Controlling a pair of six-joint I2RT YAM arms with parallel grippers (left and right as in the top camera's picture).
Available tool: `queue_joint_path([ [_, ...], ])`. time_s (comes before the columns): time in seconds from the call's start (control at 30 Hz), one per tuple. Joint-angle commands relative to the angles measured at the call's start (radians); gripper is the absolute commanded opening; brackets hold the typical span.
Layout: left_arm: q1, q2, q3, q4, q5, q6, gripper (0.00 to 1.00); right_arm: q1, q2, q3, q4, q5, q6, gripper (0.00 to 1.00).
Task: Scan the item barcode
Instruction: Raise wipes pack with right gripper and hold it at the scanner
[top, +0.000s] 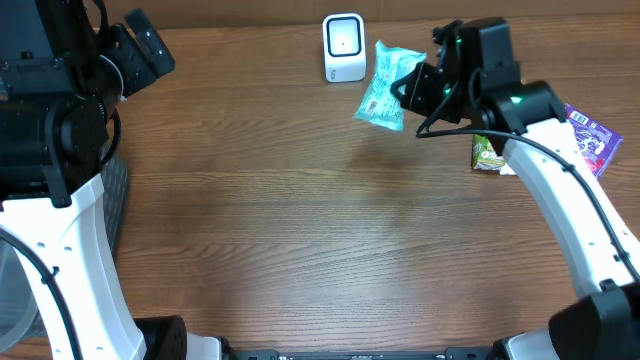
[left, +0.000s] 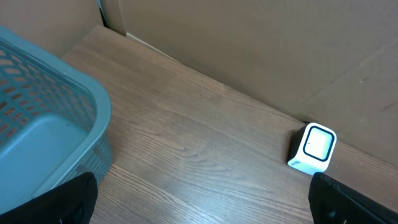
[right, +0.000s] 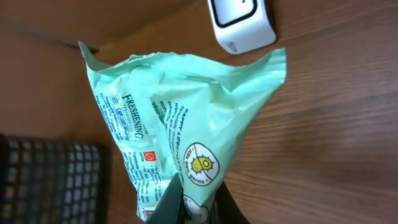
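Mint-green wipes packet (top: 385, 88) was clamped at one end between the closed fingers of the right gripper (top: 405, 95), lifted off the table (top: 300, 230) near 1 o'clock in the overhead view. It hung just beside the white scanner (top: 344, 46), at about 4 o'clock from it, while the scanner stood at 12 o'clock by the far edge. Farther out, a green packet (top: 487, 152) and a purple packet (top: 590, 138) lay toward 3 o'clock, and the left gripper (top: 150, 45) hung at 10 o'clock, fingers spread wide, near a blue basket (left: 56, 124).
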Motion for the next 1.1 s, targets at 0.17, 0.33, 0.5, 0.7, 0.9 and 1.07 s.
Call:
queue_joint_path([
  [0.17,0.003,0.006,0.006,0.000,-0.010,0.022,1.00,-0.019,-0.107,0.011,0.024,-0.021,0.134,0.04],
  [0.33,0.003,0.006,0.006,0.000,-0.010,0.022,0.99,-0.016,-0.137,0.011,0.050,0.005,0.092,0.04],
  [0.5,0.003,0.006,0.006,0.000,-0.010,0.022,1.00,0.044,-0.132,0.010,0.063,0.212,-0.044,0.04],
  [0.7,0.003,0.006,0.006,0.000,-0.010,0.022,0.99,0.193,-0.089,0.010,0.207,0.702,-0.245,0.04],
  [0.9,0.003,0.006,0.006,0.000,-0.010,0.022,1.00,0.261,0.034,0.010,0.472,0.882,-0.684,0.04],
  [1.07,0.003,0.006,0.006,0.000,-0.010,0.022,1.00,0.262,0.167,0.010,0.818,0.882,-1.010,0.04],
])
